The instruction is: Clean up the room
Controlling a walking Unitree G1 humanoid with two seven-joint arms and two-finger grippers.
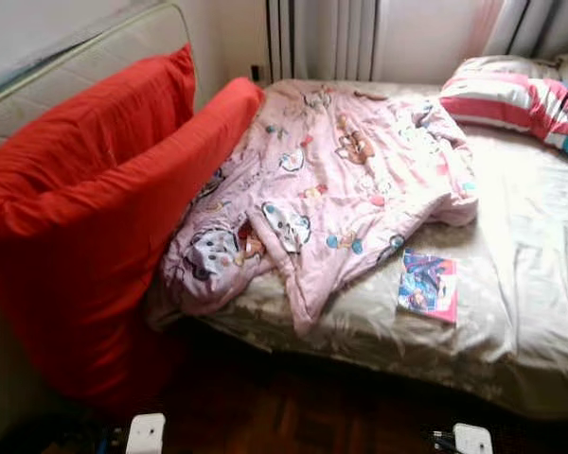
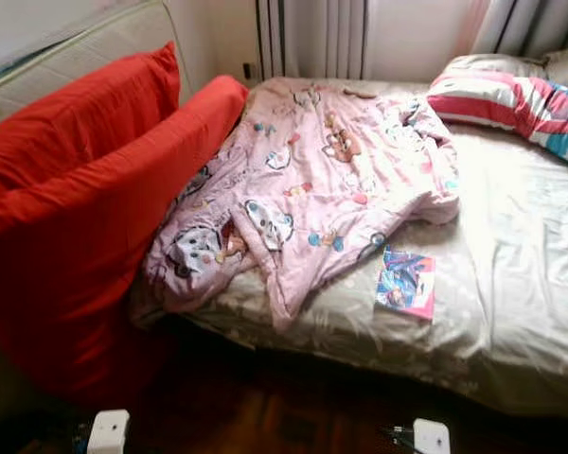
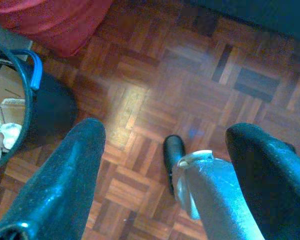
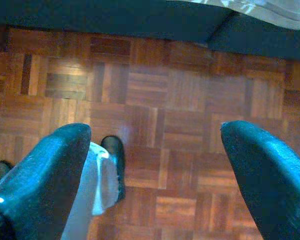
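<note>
Cleanup not started.
Your left claw (image 3: pixel 162 165) and right claw (image 4: pixel 155 160) hang wide open, empty; book (image 1: pixel 428 286) lies beside crumpled blanket (image 1: pixel 341 180).

text: none legible | book (image 1: pixel 428 286) cover: print too blurred

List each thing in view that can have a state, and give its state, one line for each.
Blanket: crumpled, unfolded, on the bed.
Book: closed, lying flat on the sheet, near the bed's front edge.
Red cushion: leaning against the bed's side.
Striped pillow: lying at the bed's far corner.
Curtains: parted.
Bucket: on the floor, holding scraps.
Left hand: open, empty, above the floor.
Right hand: open, empty, above the floor.
</note>
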